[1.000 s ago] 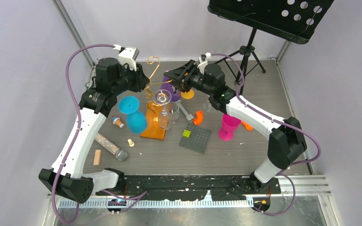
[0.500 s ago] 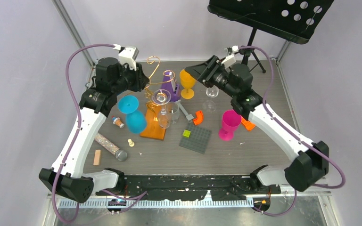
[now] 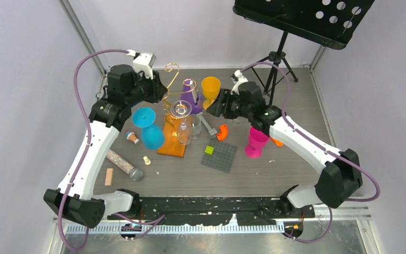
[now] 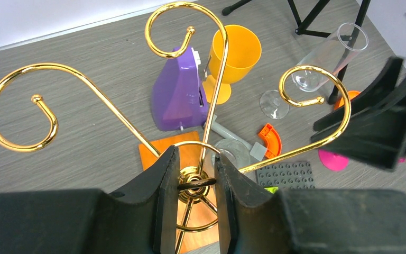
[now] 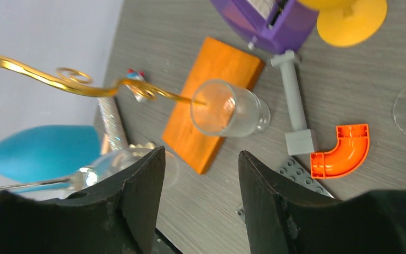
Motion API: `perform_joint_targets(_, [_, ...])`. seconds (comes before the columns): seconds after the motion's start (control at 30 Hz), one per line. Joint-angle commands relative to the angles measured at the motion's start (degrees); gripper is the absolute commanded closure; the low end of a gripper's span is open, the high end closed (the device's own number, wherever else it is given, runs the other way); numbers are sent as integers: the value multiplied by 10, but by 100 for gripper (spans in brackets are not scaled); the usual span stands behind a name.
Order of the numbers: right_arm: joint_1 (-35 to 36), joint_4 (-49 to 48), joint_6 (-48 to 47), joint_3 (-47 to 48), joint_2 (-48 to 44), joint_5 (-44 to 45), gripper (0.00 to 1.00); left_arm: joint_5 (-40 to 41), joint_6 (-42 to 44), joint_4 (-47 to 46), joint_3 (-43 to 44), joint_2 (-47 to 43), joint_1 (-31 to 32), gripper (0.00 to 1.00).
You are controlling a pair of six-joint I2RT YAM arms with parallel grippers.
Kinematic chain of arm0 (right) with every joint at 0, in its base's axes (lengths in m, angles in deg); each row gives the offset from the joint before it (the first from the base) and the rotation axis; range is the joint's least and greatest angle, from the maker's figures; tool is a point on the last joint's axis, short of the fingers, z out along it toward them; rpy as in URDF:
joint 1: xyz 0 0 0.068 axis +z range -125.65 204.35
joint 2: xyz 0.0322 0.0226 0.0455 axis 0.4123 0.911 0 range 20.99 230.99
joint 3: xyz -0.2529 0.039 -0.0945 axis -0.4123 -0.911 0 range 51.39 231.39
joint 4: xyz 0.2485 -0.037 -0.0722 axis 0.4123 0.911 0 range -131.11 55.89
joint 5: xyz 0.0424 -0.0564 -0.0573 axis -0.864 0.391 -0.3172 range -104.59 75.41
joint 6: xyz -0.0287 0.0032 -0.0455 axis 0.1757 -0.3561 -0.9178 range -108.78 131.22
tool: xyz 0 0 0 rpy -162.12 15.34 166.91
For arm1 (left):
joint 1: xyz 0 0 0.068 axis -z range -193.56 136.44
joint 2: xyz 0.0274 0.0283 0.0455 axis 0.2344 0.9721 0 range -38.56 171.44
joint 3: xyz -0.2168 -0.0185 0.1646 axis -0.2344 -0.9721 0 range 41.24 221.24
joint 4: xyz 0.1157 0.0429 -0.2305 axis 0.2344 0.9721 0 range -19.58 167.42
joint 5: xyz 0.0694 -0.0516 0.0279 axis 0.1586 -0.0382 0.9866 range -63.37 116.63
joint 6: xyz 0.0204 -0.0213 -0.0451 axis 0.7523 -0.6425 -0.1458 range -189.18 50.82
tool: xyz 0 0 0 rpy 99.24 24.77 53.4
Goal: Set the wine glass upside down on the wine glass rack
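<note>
Left hand (image 4: 195, 164) is clamped on the central stem of the wine glass rack (image 3: 170, 144), steadying it left of centre on the tabletop (image 3: 275, 169). Right hand (image 5: 201, 159) is the one that's moved. A second ago it was right up against the rack, then it swung out a little to the right. Now it's lower, near the middle, just right of the orange goblet (image 3: 210, 87), jaws apart with nothing between them. The wine glass (image 3: 181, 109) hangs foot-up, bowl-down on the rack, over its orange base, and hasn't budged through any of that. So the hang looks done to me, holding fine on its own. Another clear glass (image 4: 325, 58) stands near the right hand, maybe next up.
</note>
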Motion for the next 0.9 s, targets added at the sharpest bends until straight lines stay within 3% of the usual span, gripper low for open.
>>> perform_joint_targets(0.0, [23, 32, -57, 34, 37, 33, 41, 6, -3, 4, 5, 5, -1, 72])
perform_joint_targets(0.5, [57, 18, -84, 117, 194, 73, 42, -3, -5, 6, 6, 10, -1, 72])
perform_joint_targets(0.87, [74, 62, -115, 189, 282, 102, 53, -10, -3, 7, 4, 10, -1, 71])
